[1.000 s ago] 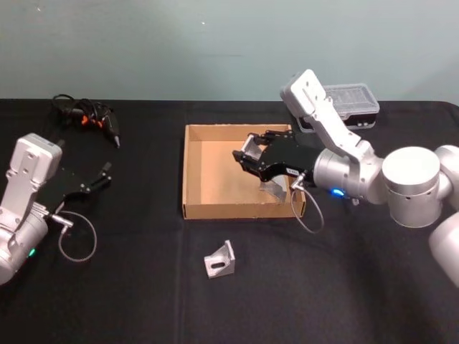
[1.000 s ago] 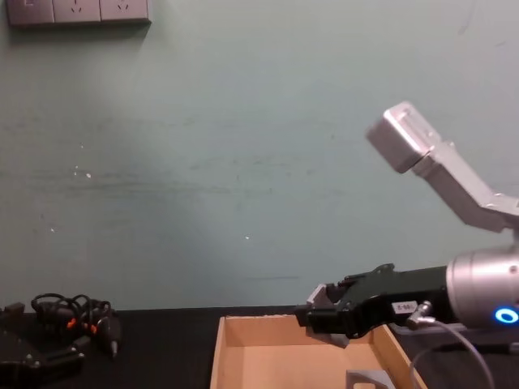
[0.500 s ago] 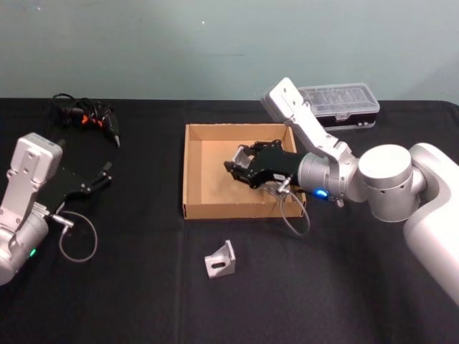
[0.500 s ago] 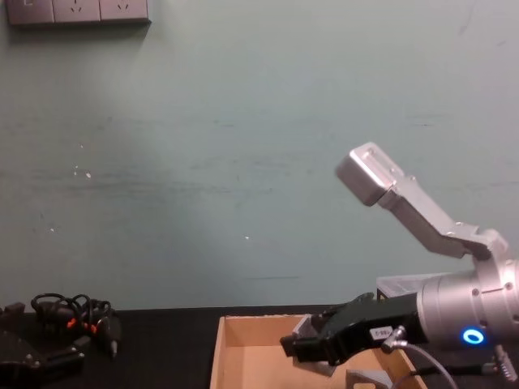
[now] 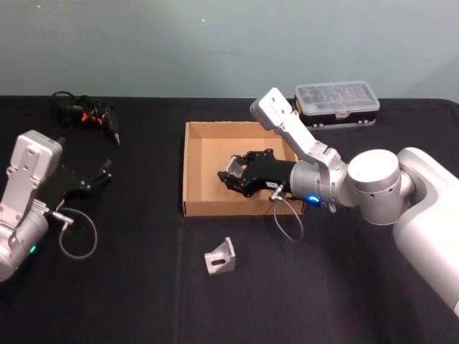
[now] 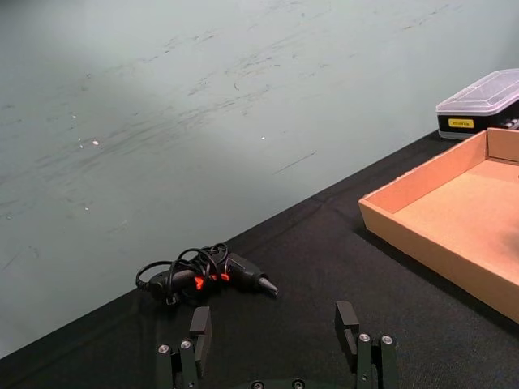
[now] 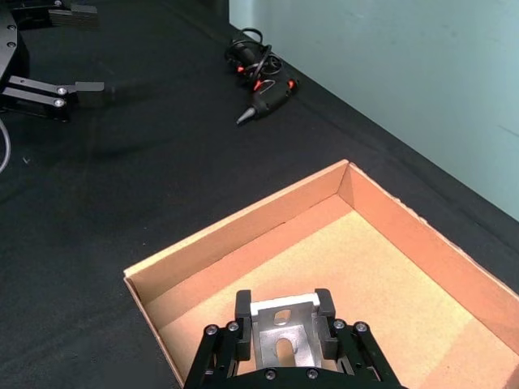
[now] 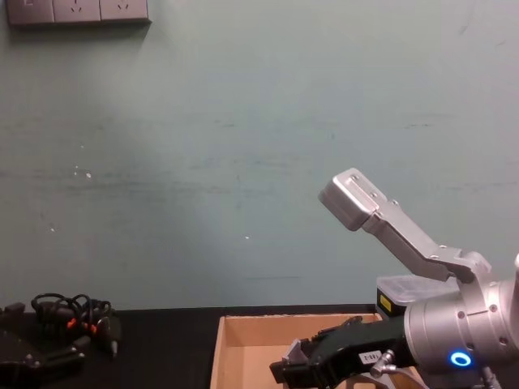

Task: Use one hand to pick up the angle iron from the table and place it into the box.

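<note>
Hand [image 5: 233,177] on the right reaches low into the box [image 5: 215,209], clamped on an angle iron [image 7: 284,339]

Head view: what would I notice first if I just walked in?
The right gripper holds a shiny angle iron over the tan box in the middle of the black table. A second angle iron lies on the table in front of the box. The left gripper sits parked at the table's left.
</note>
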